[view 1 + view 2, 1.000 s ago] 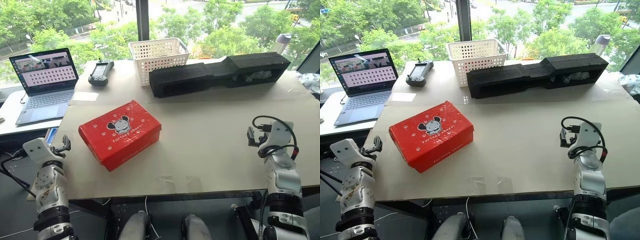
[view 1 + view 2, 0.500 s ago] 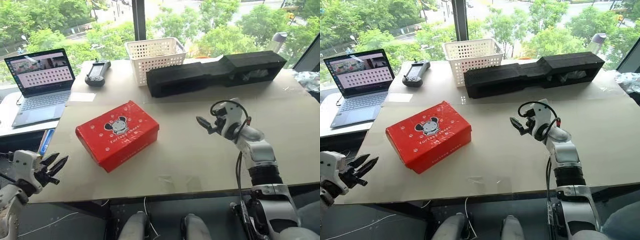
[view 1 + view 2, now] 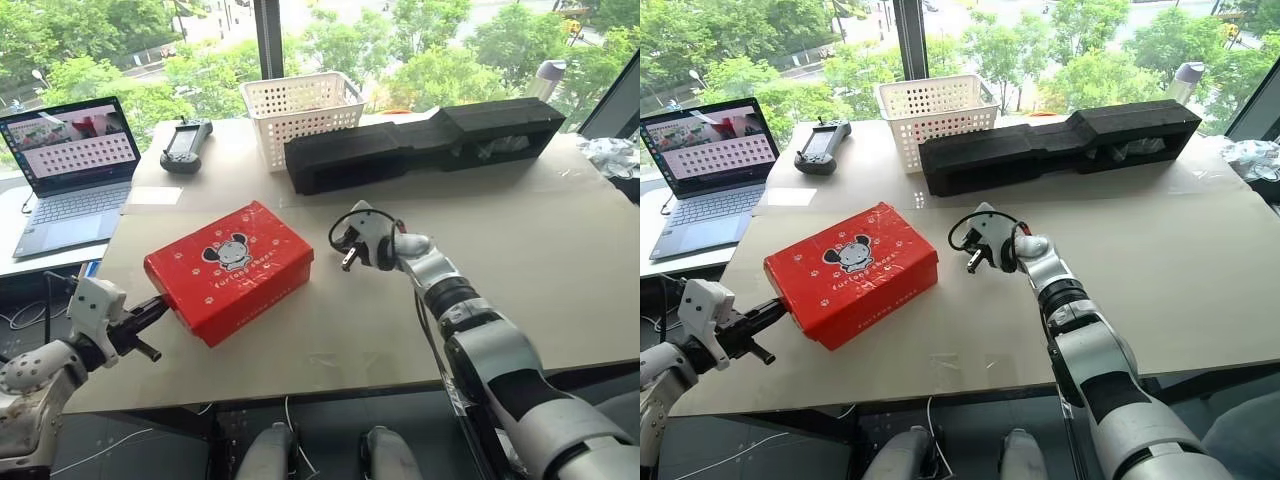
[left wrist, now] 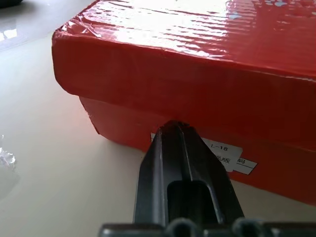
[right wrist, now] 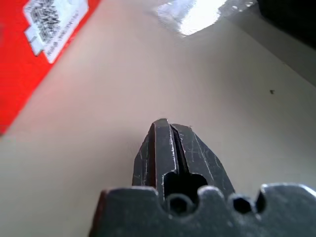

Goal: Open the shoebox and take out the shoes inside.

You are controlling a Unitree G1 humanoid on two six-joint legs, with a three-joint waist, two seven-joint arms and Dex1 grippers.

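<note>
The red shoebox (image 3: 228, 268) lies on the pale table (image 3: 520, 260) with its lid down, mouse logo facing up. The shoes are hidden. My left gripper (image 3: 161, 302) is shut with nothing in it, level at the table's near left edge. Its tips are right at the box's left end, and whether they touch it is unclear. In the left wrist view the shut fingers (image 4: 181, 148) point at that end face, just under the lid's rim, by a white label (image 4: 224, 158). My right gripper (image 3: 346, 263) is shut and empty, a short way right of the box. The box (image 5: 34, 54) also appears in the right wrist view.
A white lattice basket (image 3: 298, 115) and a long black foam block (image 3: 430, 142) stand at the back of the table. A handheld controller (image 3: 186, 146) and a paper slip (image 3: 154, 195) lie at the back left. An open laptop (image 3: 68, 165) sits on a side desk to the left.
Both grippers have gone from open to shut. My right arm swung far left across the table towards the box. My left gripper turned and moved in to the box's left end.
</note>
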